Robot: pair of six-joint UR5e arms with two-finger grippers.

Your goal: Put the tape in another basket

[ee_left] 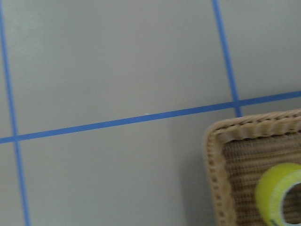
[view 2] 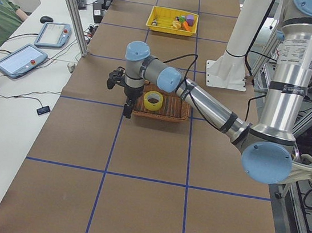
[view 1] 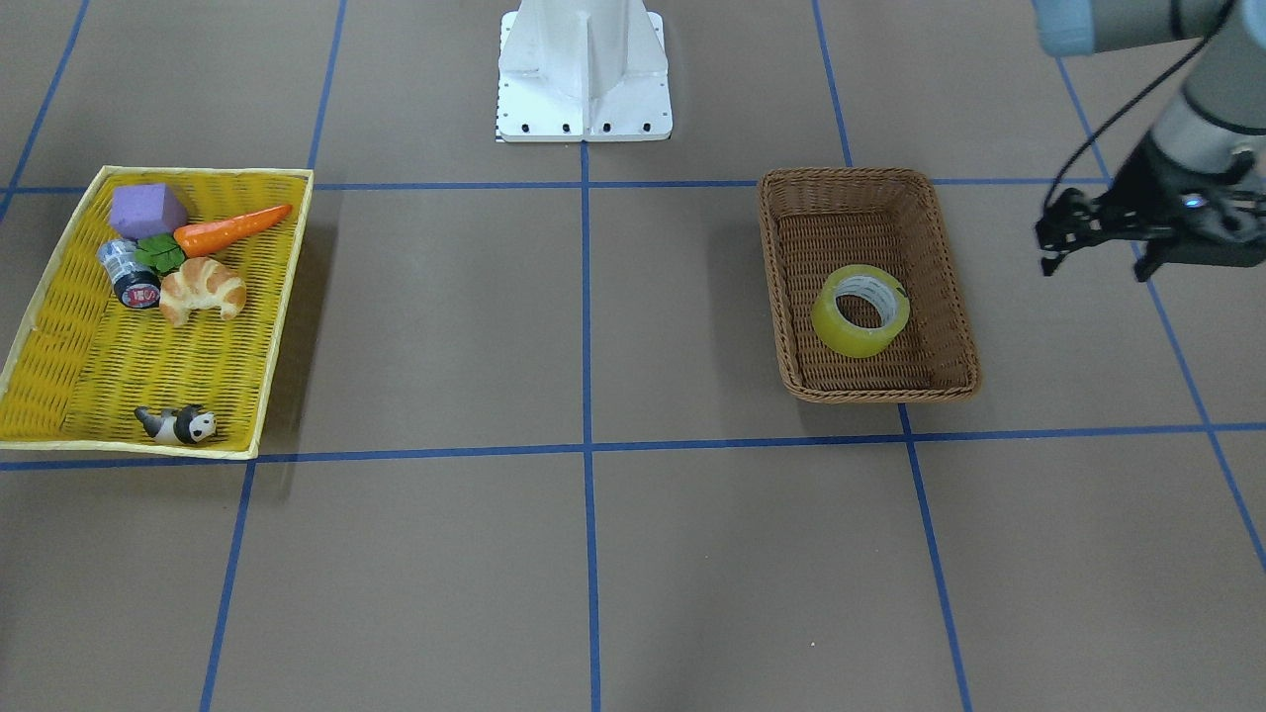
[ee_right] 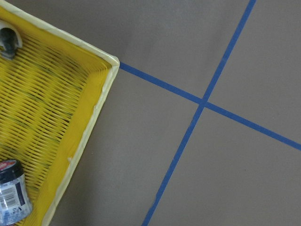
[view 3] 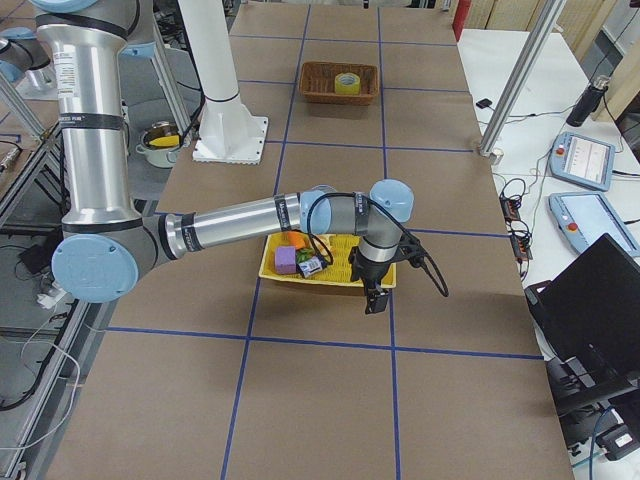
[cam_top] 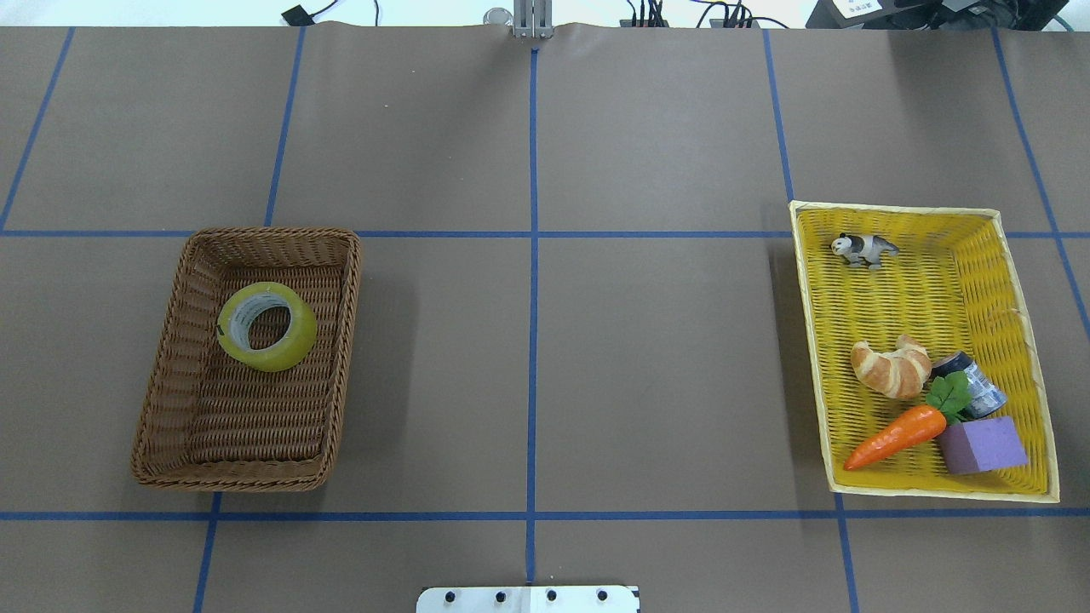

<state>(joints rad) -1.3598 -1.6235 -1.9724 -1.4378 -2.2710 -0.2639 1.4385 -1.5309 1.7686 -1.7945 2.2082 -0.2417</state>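
The yellow-green tape [view 1: 841, 331] lies flat inside the brown wicker basket [view 1: 870, 176], toward its far half in the overhead view [cam_top: 294, 340]. It also shows in the left wrist view [ee_left: 270, 193], next to the basket's corner [ee_left: 214, 160]. My left gripper [view 1: 1096, 267] hovers outside the basket, off its outer side, and looks open and empty. My right gripper [view 3: 375, 295] shows only in the exterior right view, by the yellow tray's outer edge, and it is open.
The shallow yellow tray [cam_top: 920, 281] on the table's other side holds a croissant [cam_top: 892, 366], a carrot [cam_top: 894, 436], a purple block [cam_top: 983, 444], a small can [cam_top: 975, 387] and a toy animal [cam_top: 864, 249]. The white robot base [view 1: 584, 74] stands at the middle.
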